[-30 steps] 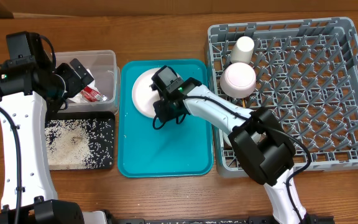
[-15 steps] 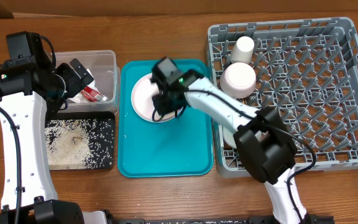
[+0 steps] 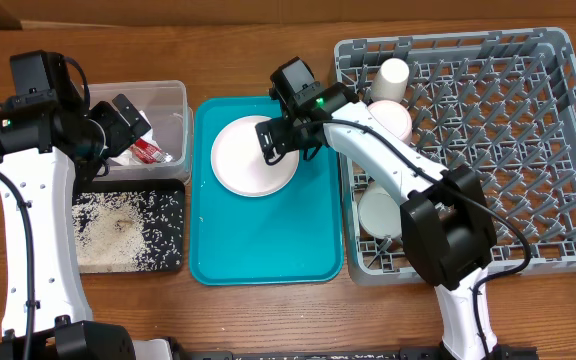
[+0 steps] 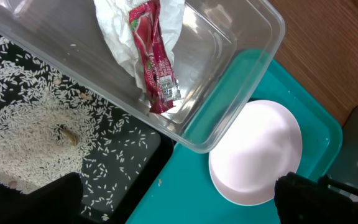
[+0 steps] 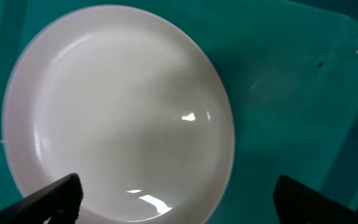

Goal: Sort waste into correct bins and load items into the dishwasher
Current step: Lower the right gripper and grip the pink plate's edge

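Seen from overhead, the right arm covers the plate's upper right rim and parts of the upper bowl and lower bowl in the rack. The left arm hides much of the clear tub. The left wrist view cuts the napkin at its top edge

teal tray on wooden table
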Controlling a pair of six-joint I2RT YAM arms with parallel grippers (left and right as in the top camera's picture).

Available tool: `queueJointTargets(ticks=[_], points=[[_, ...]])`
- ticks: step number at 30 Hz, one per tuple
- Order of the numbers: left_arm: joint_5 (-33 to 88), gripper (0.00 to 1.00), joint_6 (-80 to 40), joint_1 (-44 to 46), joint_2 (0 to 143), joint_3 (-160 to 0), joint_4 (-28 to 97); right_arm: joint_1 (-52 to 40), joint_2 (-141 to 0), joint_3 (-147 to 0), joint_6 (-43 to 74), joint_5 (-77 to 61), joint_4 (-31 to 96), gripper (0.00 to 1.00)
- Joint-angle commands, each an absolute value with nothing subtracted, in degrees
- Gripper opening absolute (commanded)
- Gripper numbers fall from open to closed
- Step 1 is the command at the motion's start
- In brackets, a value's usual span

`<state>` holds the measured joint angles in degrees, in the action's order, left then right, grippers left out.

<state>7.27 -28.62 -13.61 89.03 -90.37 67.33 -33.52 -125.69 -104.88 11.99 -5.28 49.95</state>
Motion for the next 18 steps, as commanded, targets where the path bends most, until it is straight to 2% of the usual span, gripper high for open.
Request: queueJointTargets(ticks=[1,2,7,16,18], points=[[7.25,1.0,-29.19,-13.47,88.07,-91.18,67.24,-33.63,-124.2,-102.0,12.03,0.45,48.58,0.82],[7.25,1.0,-29.19,-13.47,88.07,-91.18,67.24,-33.63,-124.25,-101.45,12.01,0.75,48.03,0.7],[7.25,1.0,-29.19,-13.47,88.07,-91.18,67.24,-33.78,-124.29,-98.1,12.03,1.02,43.29,0.34],[7.25,1.0,-29.19,-13.47,88.07,-91.18,67.24,-33.71,-124.31,-93.14,12.05,2.07,37.43,0.33],[7.25,1.0,-29.19,-13.47,88.07,-91.18,67.24,-33.71,-124.31,-93.01,12.03,2.07,37.3,0.29]])
